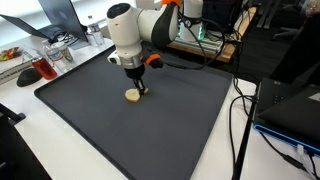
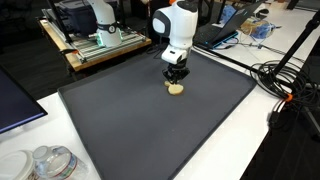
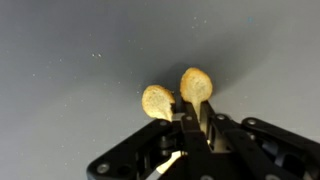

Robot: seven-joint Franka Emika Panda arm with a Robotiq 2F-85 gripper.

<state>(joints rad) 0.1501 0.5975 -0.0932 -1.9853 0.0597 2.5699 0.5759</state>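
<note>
My gripper [image 3: 196, 108] is shut on a thin, tan, round piece [image 3: 197, 84] that lies face up, its narrow part between the fingertips. A second tan round piece [image 3: 157, 101] lies flat on the dark grey mat [image 3: 70, 60], touching or just beside the held one. In both exterior views the gripper [image 1: 140, 87] [image 2: 176, 79] points straight down, low over the mat [image 1: 90, 125] [image 2: 120, 120]. A tan piece [image 1: 133, 96] [image 2: 176, 89] lies right at its fingertips. The held piece is visible in those views.
The mat covers a white table [image 1: 30, 150]. Plastic containers and a red item [image 1: 40, 68] stand beyond one corner, and clear tubs [image 2: 45, 162] sit near another. Cables [image 1: 240, 110] [image 2: 285, 85] run along the mat's side. A wooden platform with equipment [image 2: 95, 45] is behind.
</note>
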